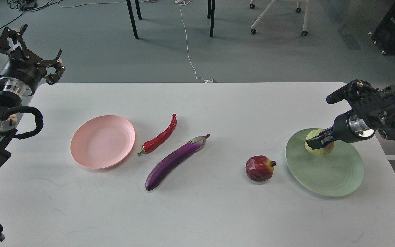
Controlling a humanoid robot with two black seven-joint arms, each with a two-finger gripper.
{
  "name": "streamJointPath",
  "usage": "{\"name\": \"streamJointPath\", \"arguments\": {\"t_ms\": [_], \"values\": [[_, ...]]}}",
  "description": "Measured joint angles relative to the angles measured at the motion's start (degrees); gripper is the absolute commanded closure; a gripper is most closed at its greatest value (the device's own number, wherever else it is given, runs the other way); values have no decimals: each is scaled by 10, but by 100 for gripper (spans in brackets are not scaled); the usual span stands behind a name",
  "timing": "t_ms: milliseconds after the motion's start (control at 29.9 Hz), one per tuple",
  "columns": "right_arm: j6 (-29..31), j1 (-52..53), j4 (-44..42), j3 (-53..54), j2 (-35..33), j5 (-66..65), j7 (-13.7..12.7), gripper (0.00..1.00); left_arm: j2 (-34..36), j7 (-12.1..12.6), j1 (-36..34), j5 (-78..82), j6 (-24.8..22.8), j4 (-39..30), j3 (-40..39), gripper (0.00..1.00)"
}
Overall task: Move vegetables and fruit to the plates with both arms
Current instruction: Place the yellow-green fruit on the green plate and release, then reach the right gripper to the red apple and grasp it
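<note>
My right gripper (315,141) is shut on the yellow-green bumpy fruit (321,148) and holds it over the far part of the pale green plate (324,175). The dark red pomegranate (259,168) lies on the table just left of that plate. The purple eggplant (173,161) and the red chili pepper (159,136) lie side by side mid-table. The pale pink plate (102,141) sits left of the chili and holds nothing. My left gripper (29,44) is open, raised beyond the table's far left corner, holding nothing.
The white table (197,212) has bare room along its front half. Beyond its far edge are black table legs (133,19), a white cable (188,44) on the floor and a chair base (276,17).
</note>
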Motion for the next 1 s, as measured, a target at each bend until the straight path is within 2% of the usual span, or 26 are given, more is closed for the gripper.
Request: {"name": "streamJointPath", "arguments": {"t_ms": [67,201,434,635,869,1003], "values": [[-5,-10,-1,0,-1,0,0,6,-1,1,0,0,0,0,0,2],[-7,-17,-2,-2,-2,-1,-4,2,0,1,0,0,0,0,0,2],[-7,19,-1,-1,-2,-10,-5,1,4,1,0,1,-1,0,0,2],[-1,68,19,82,11,-6,-5,2,4,1,0,1,-1,0,0,2],[-1,88,105,103,92,-12,-3,7,5,1,-2,1,-1,0,0,2],[-3,83,120,102,130,-6,0,7,5,1,0,1,-1,0,1,2]]}}
